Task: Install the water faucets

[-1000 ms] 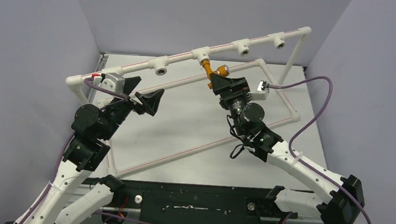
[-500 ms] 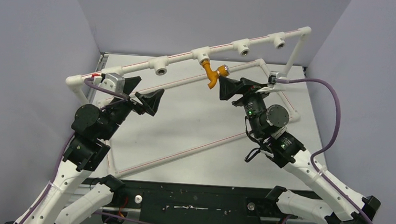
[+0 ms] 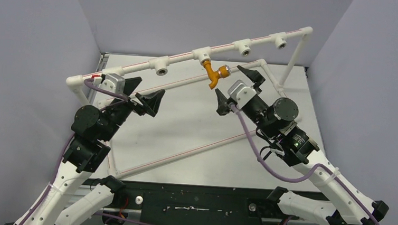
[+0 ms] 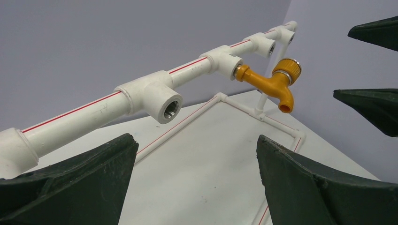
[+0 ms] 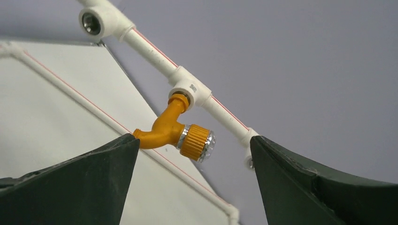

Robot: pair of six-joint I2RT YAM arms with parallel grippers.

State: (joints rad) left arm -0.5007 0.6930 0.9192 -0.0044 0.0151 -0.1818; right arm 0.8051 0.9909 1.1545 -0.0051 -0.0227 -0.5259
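grey walls point(image 3: 209, 12) close in a pale table point(image 3: 185, 127) on three sides. above its far half, about midway between the left and right edges, the faucet point(image 3: 214, 74) hangs from a white rail point(image 3: 120, 71). its orange neck goes into the mouth of the second tee point(image 3: 201, 53) from the left. the spout bends down toward the table, and the ribbed cap with its silvery end sticks out to the right.

the right gripper point(image 3: 228, 80) sits just beside the faucet on its near right side, not touching it. its jaws are spread wide and hold nothing. one finger point(image 3: 220, 102) lies below and right of the spout, the other point(image 3: 250, 75) just right of the cap. in the right wrist view the faucet shows between the two fingers and beyond their tips.

the rail slopes from the left edge toward the far right corner, where a post point(image 3: 294, 58) carries its end. the first tee point(image 4: 157, 96) shows an open threaded mouth.

the left gripper point(image 3: 152, 85) is near the left edge, below the rail's left end and well apart from the faucet. its jaws are also wide and hold nothing. its wrist view looks along the rail to the faucet.

a low pipe frame point(image 3: 183, 154) with a red stripe lies on the table. a purple cable point(image 3: 257, 159) loops from the right wrist.
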